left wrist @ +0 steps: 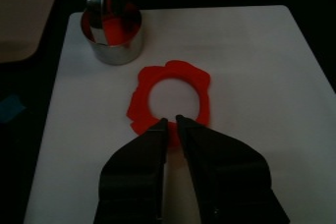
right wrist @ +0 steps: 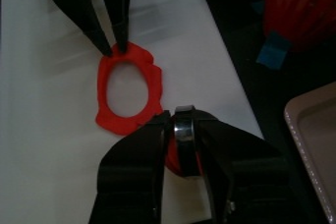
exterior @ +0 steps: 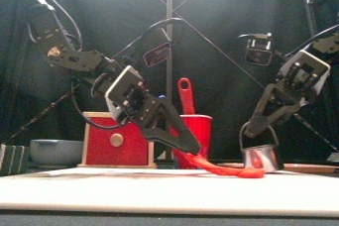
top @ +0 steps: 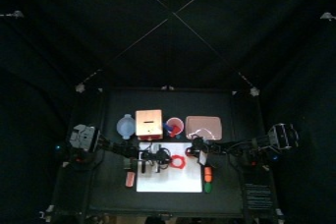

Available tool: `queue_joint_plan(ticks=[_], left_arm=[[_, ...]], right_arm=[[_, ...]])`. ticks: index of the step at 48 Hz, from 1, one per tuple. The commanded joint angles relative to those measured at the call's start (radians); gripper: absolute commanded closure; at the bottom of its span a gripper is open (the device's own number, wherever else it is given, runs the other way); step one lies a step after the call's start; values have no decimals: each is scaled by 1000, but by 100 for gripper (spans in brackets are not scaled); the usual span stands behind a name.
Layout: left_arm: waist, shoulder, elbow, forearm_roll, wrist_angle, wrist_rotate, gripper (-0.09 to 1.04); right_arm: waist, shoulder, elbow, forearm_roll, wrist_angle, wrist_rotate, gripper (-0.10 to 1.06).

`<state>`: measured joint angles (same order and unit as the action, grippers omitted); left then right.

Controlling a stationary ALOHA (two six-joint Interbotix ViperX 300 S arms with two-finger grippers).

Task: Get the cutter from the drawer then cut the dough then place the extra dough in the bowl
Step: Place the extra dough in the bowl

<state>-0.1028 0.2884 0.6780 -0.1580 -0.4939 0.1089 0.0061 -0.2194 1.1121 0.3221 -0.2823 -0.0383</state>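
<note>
A soft, wavy-edged red dough ring (left wrist: 137, 100), oval with its long axis 9 to 3, lies on the smooth white cutting board (left wrist: 256, 90). The left gripper (left wrist: 175, 126) pinches its 9 o'clock rim, fingers narrow. At 3 o'clock the right gripper (right wrist: 184, 128) clasps the round, dough-filled metal cutter (left wrist: 113, 33).

Left arm: I come in from the left, elbow high, forearm slanting down toward the middle of the table.
Left wrist: pitched forward and down, so my jaws point at the tabletop at a slant.
Left gripper (left wrist: 175, 120): my jaws are nearly together, pinching the near edge of the dough ring (left wrist: 138, 100).
Right arm: I come in from the right, forearm angled steeply down and inward.
Right wrist: bent downward, slanting inward.
Right gripper (right wrist: 182, 120): my jaws are closed around the top of the cutter (left wrist: 112, 39), fingertips low over the table.
</note>
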Motion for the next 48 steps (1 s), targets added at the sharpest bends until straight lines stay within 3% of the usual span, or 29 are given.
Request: queue_joint_plan(ticks=[1,39,48], left_arm=[[0,-40,-6,8,-5,2,28],[5,-164,44,87,-28,3,27],[41,-101,2,86,41,0,21]], right_arm=[[2,-15,-21,0,-3,2,20],[8,-5,-21,8,5,3,20],[9,9,-23,8,5,3,20]])
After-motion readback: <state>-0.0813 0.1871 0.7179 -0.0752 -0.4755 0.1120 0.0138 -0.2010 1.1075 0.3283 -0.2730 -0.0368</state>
